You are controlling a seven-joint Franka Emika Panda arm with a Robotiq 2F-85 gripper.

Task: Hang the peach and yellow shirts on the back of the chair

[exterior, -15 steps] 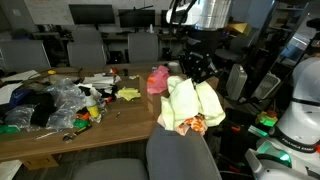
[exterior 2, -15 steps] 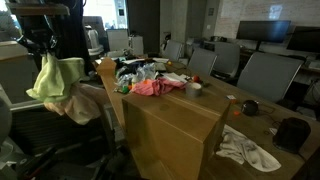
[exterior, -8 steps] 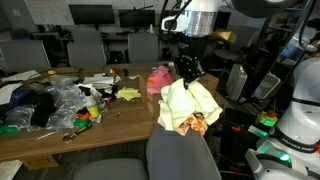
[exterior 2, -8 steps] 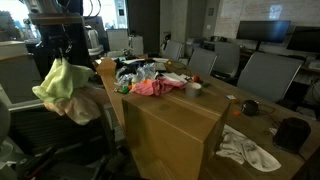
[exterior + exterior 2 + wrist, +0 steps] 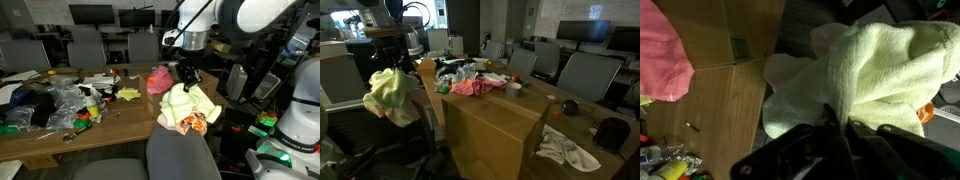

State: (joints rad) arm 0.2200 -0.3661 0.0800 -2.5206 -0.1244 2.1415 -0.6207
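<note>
My gripper point(image 5: 186, 79) is shut on the top of the yellow shirt point(image 5: 182, 105) and holds it up so it hangs in folds just above the grey chair back point(image 5: 185, 152). In the wrist view the jaws point(image 5: 836, 128) pinch the pale yellow fabric point(image 5: 890, 70). In an exterior view the yellow shirt point(image 5: 388, 88) hangs beside the table edge, and a peach cloth point(image 5: 408, 109) shows under it, bunched with it. I cannot tell whether either cloth touches the chair.
A pink cloth point(image 5: 157, 78) lies on the wooden table point(image 5: 110, 125), also in the wrist view point(image 5: 662, 50). Clutter of bags and small items point(image 5: 50, 100) covers the table's far side. A white robot base point(image 5: 300, 115) stands close by. Office chairs point(image 5: 585, 70) surround the table.
The gripper has come down with the yellow shirt and shifted a little toward the table. The shirt now hangs lower, nearer the chair back.
</note>
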